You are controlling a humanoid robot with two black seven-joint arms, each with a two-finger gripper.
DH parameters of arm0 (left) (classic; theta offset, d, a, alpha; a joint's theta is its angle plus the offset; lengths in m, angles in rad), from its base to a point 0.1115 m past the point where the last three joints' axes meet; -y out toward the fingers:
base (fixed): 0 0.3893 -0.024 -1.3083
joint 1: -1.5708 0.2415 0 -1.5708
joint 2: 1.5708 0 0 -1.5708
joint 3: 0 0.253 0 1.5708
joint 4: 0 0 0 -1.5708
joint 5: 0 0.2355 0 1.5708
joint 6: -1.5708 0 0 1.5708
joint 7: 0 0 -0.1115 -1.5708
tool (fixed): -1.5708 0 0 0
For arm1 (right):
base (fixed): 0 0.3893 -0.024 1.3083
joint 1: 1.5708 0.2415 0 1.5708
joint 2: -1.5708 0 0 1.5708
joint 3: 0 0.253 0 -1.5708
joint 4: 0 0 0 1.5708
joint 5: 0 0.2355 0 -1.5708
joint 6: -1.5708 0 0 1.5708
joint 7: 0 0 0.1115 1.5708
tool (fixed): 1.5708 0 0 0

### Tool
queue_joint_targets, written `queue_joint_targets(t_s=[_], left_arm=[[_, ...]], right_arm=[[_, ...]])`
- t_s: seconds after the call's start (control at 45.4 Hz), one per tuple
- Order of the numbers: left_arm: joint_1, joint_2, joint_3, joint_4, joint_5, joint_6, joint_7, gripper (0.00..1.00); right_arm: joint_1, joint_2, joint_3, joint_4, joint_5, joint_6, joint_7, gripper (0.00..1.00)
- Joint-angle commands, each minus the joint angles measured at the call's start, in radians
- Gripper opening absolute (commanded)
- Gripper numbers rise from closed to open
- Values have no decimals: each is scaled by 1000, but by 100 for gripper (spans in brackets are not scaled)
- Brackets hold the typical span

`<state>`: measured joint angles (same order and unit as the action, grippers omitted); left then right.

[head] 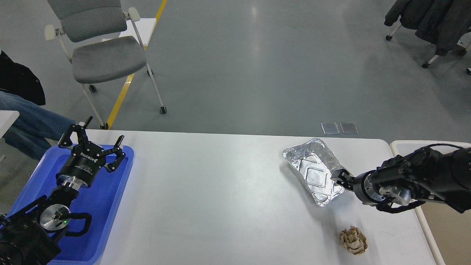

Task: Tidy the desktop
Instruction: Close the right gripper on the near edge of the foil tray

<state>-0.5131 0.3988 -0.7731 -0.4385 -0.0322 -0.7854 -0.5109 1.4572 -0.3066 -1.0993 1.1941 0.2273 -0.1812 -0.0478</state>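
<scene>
The white desktop (220,191) fills the lower view. An empty silver foil tray (316,170) lies on it at the right, turned at an angle. A crumpled brown paper ball (353,240) lies nearer the front edge, right of centre. My right gripper (340,178) is low at the foil tray's near right rim; it is seen from the side and dark, and I cannot tell its fingers apart. My left gripper (95,141) hangs open and empty over the blue plastic tray (106,206) at the left end.
A beige cream-rimmed bin (447,221) stands just off the desktop's right edge under my right arm. A grey office chair (101,55) stands beyond the far left corner. A seated person's legs (25,125) are at the far left.
</scene>
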Motion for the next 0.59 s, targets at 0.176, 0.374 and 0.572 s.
queue_joint_targets(t_s=[0.176, 0.374, 0.572], left_arm=[[1, 0, 0, 0, 0, 0, 0, 99], [-1, 0, 0, 0, 0, 0, 0, 99], [-1, -2, 0, 0, 0, 0, 0, 99]], right_arm=[[-100, 34, 90, -37, 17, -152, 2, 95], [-142, 72, 98, -83, 15, -216, 3, 94], [-167, 83, 98, -102, 0, -235, 5, 94]])
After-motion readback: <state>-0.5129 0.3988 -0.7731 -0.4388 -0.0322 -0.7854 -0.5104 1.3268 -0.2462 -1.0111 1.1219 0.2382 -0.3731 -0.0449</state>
